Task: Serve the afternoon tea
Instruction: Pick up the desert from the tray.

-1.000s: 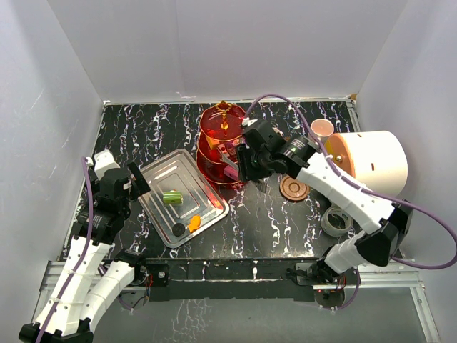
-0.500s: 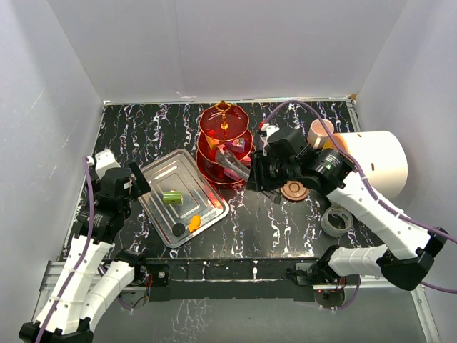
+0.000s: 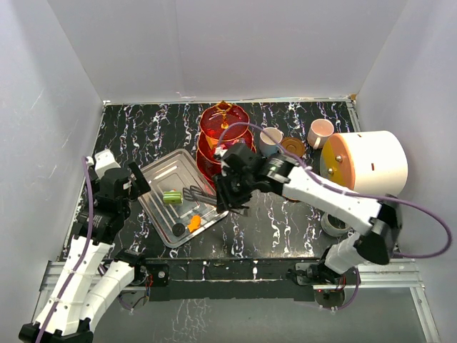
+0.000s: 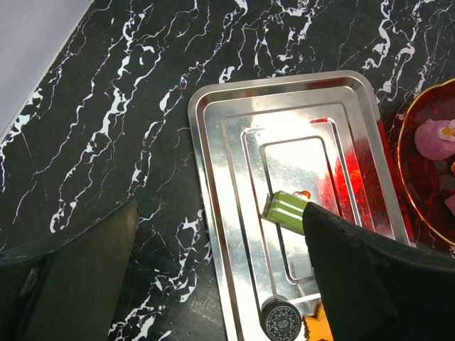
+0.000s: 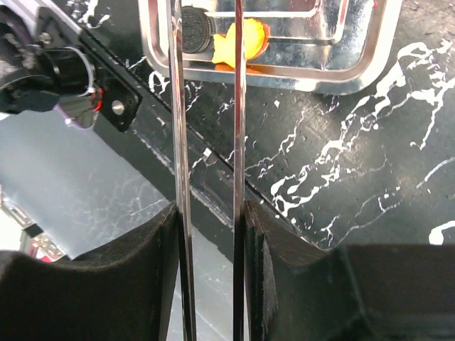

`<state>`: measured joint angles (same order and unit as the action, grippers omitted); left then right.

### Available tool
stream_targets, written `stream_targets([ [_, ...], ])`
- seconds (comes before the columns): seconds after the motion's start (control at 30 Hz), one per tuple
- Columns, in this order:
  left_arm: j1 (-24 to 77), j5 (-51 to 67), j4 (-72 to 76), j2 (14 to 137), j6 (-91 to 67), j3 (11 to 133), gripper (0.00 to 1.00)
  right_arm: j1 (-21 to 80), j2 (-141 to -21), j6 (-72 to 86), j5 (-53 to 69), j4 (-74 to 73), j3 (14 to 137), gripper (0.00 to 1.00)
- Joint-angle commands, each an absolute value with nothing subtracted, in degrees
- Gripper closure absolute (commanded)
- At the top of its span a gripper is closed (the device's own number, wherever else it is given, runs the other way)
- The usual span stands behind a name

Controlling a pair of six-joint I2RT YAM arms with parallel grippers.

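Observation:
The red three-tier stand (image 3: 221, 136) stands at the back centre, with a pink sweet (image 4: 434, 135) on its lowest tier (image 4: 426, 185). My right gripper (image 3: 227, 187) is shut on metal tongs (image 3: 196, 193) whose tips hang over the silver tray (image 3: 161, 175), beside the green sweet (image 3: 171, 196). In the right wrist view the tongs (image 5: 238, 106) run between my fingers (image 5: 210, 213) towards the orange sweet (image 5: 238, 42) and a black round biscuit (image 5: 193, 35). My left gripper (image 3: 133, 180) is open and empty at the tray's left edge (image 4: 220, 209). The blue cup (image 3: 270, 140), the pink cup (image 3: 320, 130) and one saucer (image 3: 293, 146) stand behind my right arm.
The big white cylinder with an orange face (image 3: 368, 161) lies at the right. A roll of tape (image 3: 332, 221) sits near the front right. The tray (image 4: 227, 213) also holds the green sweet (image 4: 284, 208) and the black biscuit (image 4: 279, 320). White walls close in three sides.
My right arm has swung left and nearer, carrying the tongs from the red stand to over the tray. The blue cup and a saucer beside it now show. My left arm has not moved.

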<state>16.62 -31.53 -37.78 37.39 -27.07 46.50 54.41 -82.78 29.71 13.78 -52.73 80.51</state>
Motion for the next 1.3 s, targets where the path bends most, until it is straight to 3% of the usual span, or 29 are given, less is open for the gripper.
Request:
stream_targets([
  [0.0,16.71,-33.17,-37.72,35.81,-27.07,47.78,0.01,55.63,-89.12,28.48,10.35,-46.47,84.15,0.64],
  [0.33,16.71,-33.62,-38.22,36.22,-27.25,47.93,0.01,55.39,-99.31,35.69,12.24,-31.77,84.19,0.61],
  [0.77,16.71,-33.33,-37.99,35.99,-27.16,47.86,0.01,53.41,-100.24,36.10,12.66,-30.01,81.66,0.59],
  [1.27,16.71,-33.01,-37.90,35.16,-26.99,47.80,0.01,53.09,-104.51,31.64,23.90,-29.88,80.50,0.63],
])
